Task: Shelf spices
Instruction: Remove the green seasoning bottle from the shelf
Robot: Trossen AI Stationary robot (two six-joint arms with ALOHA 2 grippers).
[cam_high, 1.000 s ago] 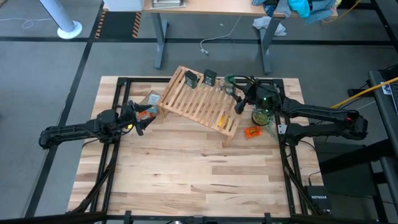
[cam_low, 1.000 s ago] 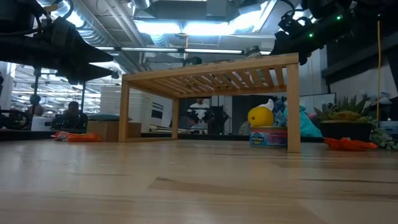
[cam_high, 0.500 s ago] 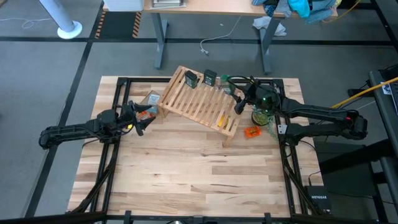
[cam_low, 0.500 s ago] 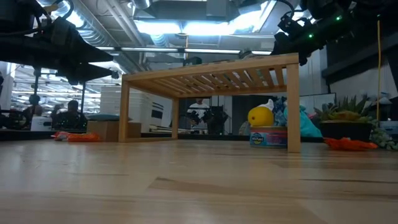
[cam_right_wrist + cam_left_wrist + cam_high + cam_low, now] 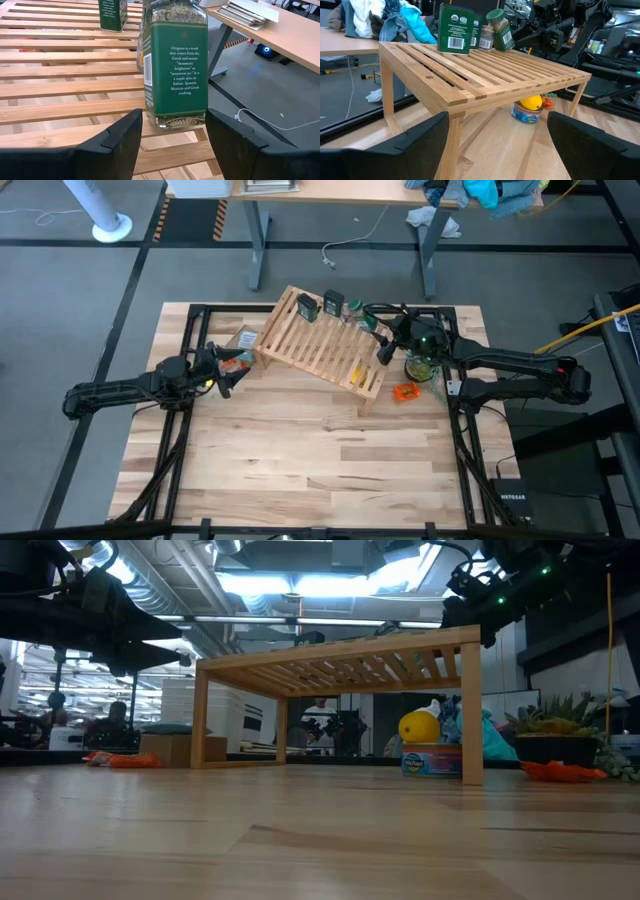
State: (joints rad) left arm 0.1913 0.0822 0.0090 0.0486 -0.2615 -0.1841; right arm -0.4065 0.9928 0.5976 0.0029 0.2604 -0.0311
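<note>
Your right gripper sits at the far right end of the shelf, fingers part open, holding the green oregano jar. The green oregano jar is tilted, held between the fingertips. It is not yet released, so the step in hand is likely the setting down.

Do it clean: once the jar is released, pull straight back along the finger line, no sideways drift, or a finger will clip the jar and tip it. The jar's base is not yet flat on the slats; after the release, lift slightly before you swing away.

Beyond that jar, further from your pincer, two dark square jars already stand on the same end. A small clear jar seems tucked between them and the green one; hard to tell.

Your left gripper waits off the opposite end of the shelf, fingers wide and empty. Leave it parked.
</note>
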